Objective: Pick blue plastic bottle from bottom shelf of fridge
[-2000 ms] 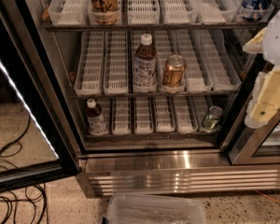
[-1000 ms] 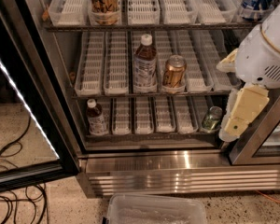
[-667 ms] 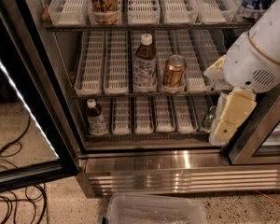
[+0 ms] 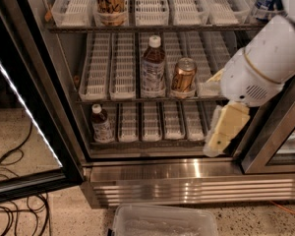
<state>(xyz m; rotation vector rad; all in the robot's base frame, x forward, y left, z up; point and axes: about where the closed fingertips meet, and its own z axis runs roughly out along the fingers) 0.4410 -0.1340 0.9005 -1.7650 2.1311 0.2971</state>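
Claw [image 4: 215, 144] (prob.) lower, bottle [image 4: 101, 124] well left

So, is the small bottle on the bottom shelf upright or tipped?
Upright: the bottle stands cap-up at the left end of the bottom shelf. The hand is at its right end, apart.

The blue plastic bottle [image 4: 101, 124] stands alone at the left end of the lowest bench [image 4: 152, 142] of the fridge [image 4: 187, 173]. The lane trays [image 4: 173, 120] to its right hold nothing until a can at the right end, where the gripper [image 4: 217, 144] hangs before the front edge. The bench above [image 4: 137, 100], bearing a taller bottle [image 4: 153, 67] and gold can [image 4: 183, 75], limits headroom. The glass door [image 4: 24, 112] stands open at left.
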